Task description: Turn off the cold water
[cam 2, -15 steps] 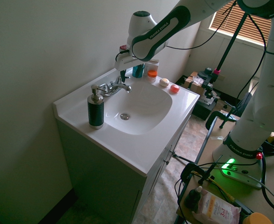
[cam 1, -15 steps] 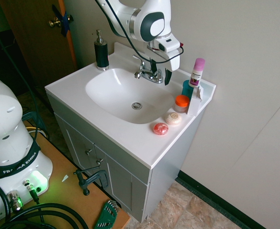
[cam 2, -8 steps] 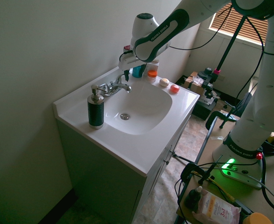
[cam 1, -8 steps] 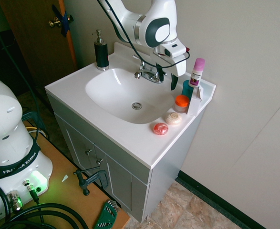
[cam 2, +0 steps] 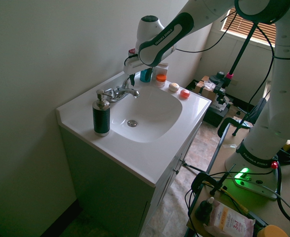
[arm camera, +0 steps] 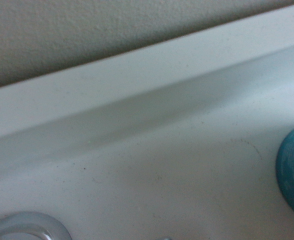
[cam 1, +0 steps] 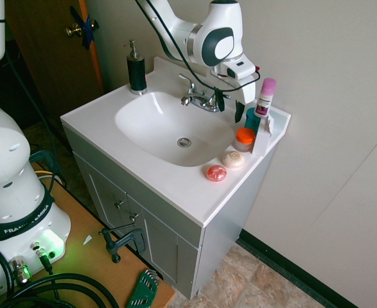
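The low chrome faucet (cam 1: 198, 97) stands at the back of the white sink (cam 1: 143, 138). No stream of cold water shows from its spout. Its small right-hand lever (cam 1: 211, 100) sits just beside my gripper (cam 1: 230, 107), whose dark fingers hang open, one close to the lever and the other nearer the teal cup (cam 1: 252, 119). From the other side, the gripper (cam 2: 131, 79) hovers just behind the faucet (cam 2: 120, 92), near the wall. Nothing is between the fingers. The wrist view shows only the backsplash, a chrome base ring (arm camera: 21, 227) and the teal cup (arm camera: 293, 170).
A black soap dispenser (cam 1: 135, 67) stands at the back left. Right of the faucet crowd a pink-capped bottle (cam 1: 264, 96), a white holder (cam 1: 263, 133), an orange-lidded jar (cam 1: 244, 137), a pale soap (cam 1: 233, 158) and a red soap (cam 1: 216, 172). The wall is close behind.
The gripper has shifted from above the faucet's right side towards the right and back, closer to the wall and the teal cup. The faucet levers look unchanged.
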Robot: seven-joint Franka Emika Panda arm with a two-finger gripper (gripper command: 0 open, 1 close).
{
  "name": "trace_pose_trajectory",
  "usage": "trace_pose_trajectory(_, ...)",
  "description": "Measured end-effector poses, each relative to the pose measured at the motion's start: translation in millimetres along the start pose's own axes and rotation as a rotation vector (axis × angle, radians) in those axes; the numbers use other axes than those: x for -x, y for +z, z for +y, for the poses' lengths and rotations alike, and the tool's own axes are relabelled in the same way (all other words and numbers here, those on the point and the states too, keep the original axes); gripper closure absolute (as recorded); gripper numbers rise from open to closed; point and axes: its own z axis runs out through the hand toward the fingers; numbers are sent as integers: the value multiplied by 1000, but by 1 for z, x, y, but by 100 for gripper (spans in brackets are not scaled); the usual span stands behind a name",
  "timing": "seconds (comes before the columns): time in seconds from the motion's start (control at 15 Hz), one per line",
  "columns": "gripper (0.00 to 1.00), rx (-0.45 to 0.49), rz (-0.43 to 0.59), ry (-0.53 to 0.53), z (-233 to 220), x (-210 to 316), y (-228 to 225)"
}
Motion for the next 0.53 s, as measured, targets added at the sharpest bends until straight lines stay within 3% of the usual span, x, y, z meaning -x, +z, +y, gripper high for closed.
trace_pose_trajectory(0.27,0,1,-73,-54,44,34,-23)
trace_pose_trajectory(0.53,0,2,-181,-117,84,90,-74)
